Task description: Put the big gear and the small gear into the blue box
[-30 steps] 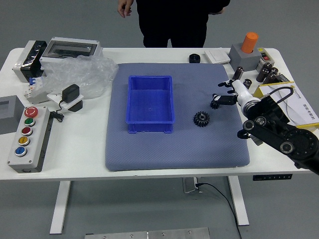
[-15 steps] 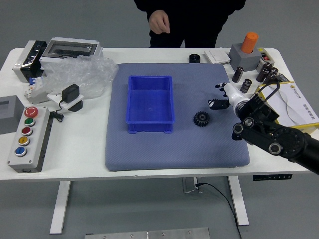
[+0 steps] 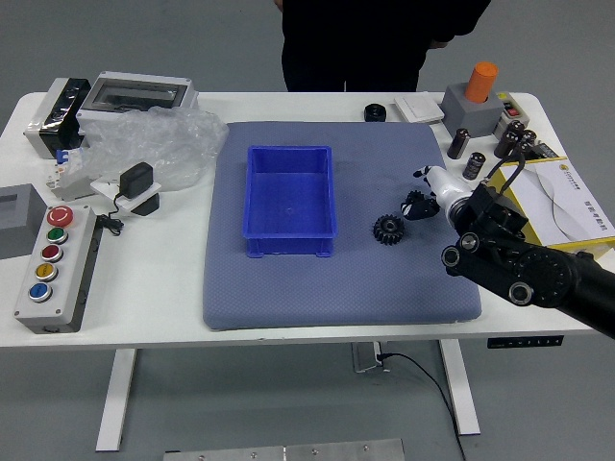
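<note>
The blue box [image 3: 288, 197] stands upright on the grey-blue mat [image 3: 288, 296], with nothing inside. The big gear [image 3: 388, 230], black and toothed, lies flat on the mat to the right of the box. My right hand [image 3: 420, 196], white and black, reaches in from the right, just above and right of the big gear and apart from it. The small dark gear seen earlier at this spot is at the hand's fingertips; whether it is held cannot be told.
A person in dark clothes [image 3: 370, 43] stands behind the far edge, touching nothing on the table. A round black part [image 3: 376, 112] sits near that edge. Plastic wrap [image 3: 163, 144] and a button panel [image 3: 60, 269] are at left; dark cylinders [image 3: 458, 143] and a yellow-edged tray [image 3: 567, 202] at right.
My right hand has moved left and slightly down over the small gear's spot. The person shifted right, and a hand held in front of the body has dropped away. The big gear and box have not moved.
</note>
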You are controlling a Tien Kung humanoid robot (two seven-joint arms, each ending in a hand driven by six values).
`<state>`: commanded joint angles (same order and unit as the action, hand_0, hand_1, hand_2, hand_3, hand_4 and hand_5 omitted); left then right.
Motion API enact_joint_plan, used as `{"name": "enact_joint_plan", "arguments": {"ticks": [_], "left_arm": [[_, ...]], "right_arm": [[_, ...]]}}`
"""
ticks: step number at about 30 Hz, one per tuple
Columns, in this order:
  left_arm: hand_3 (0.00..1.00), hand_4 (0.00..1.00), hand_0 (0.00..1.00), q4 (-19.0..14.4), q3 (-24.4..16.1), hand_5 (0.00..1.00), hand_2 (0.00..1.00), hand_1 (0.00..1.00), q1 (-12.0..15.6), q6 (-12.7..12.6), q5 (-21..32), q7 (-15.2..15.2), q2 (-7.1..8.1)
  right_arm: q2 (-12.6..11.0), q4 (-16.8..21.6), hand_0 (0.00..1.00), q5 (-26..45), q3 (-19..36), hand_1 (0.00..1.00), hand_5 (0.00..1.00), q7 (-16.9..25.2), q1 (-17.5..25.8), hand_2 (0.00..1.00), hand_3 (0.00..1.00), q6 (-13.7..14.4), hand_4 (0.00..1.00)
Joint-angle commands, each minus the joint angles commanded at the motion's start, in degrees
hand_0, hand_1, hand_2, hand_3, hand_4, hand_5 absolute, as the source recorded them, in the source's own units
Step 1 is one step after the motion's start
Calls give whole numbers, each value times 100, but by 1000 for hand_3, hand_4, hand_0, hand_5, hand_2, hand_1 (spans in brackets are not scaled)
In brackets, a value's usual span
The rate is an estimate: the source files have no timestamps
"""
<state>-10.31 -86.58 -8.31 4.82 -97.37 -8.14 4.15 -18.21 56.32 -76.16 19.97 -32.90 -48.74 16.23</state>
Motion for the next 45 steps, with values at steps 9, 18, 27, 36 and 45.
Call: {"name": "enact_joint_plan", "arguments": {"ticks": [9, 18, 27, 36, 45], "left_arm": [[815, 585, 757, 0, 4, 137, 769, 741, 7, 4, -9, -5, -10], [817, 584, 757, 0, 10, 137, 768, 741, 19, 1, -23, -8, -21], [817, 585, 757, 0, 12, 136, 768, 741, 21, -1, -37, -2, -29], [814, 584, 757, 0, 13, 135, 767, 741, 26, -6, -34, 0, -42], [815, 586, 757, 0, 12, 134, 765, 741, 21, -7, -30, 1, -58]], "right_arm": [[106, -123, 756, -199, 2, 718, 224, 27, 27, 809, 883, 40, 654], [203, -242, 758, -606, 40, 712, 216, -16, 99, 806, 872, 21, 647], [259, -394, 740, -792, 63, 699, 211, 70, 171, 790, 850, 119, 636], [342, -497, 705, -953, 88, 650, 193, 142, 222, 747, 786, 247, 595], [432, -644, 702, -1003, 106, 650, 193, 186, 284, 748, 779, 300, 590]]}}
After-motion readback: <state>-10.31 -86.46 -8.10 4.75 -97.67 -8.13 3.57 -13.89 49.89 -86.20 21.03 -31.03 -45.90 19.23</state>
